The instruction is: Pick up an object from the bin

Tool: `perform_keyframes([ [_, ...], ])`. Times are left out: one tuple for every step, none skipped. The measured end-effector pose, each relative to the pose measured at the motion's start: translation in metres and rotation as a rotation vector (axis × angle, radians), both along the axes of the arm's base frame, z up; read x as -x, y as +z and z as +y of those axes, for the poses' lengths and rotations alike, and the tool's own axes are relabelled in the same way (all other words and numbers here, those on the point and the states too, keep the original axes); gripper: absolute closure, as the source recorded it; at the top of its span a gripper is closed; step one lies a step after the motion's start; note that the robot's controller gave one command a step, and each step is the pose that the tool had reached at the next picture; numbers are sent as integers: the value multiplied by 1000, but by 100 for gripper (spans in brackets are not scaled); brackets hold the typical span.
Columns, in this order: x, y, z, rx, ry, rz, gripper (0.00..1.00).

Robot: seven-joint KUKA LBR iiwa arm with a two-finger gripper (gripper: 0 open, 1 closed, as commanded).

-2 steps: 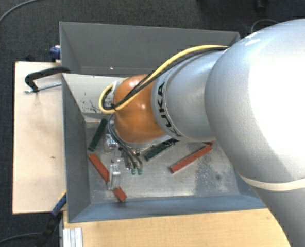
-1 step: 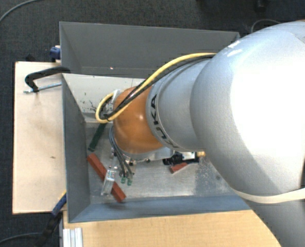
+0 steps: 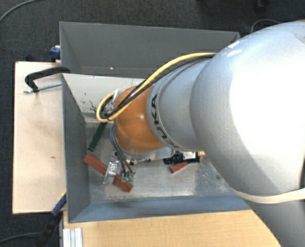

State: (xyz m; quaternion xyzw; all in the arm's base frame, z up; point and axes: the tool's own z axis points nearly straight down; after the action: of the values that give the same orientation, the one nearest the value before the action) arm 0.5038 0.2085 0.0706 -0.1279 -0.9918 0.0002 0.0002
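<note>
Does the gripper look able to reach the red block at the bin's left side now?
Probably yes: the gripper is low, close by the red block, and nothing lies on the block's visible part. The green stick lies apart.

The bin (image 3: pixel 72 138) is plain grey — its floor paler, flecked with black toward the upper left. The arm (image 3: pixel 255 112) is silver-white, its wrist cover (image 3: pixel 134 127) glossy orange, a yellow cable (image 3: pixel 157 73) looped over it. At lower left lie a rust-red block (image 3: pixel 94 163) and a dark green strip (image 3: pixel 96 136); at lower centre, a red-and-black piece (image 3: pixel 179 164).
</note>
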Motion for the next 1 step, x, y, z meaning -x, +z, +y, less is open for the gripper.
perform_keyframes([
  [-18,196,-12,-6,2,-14,100],
])
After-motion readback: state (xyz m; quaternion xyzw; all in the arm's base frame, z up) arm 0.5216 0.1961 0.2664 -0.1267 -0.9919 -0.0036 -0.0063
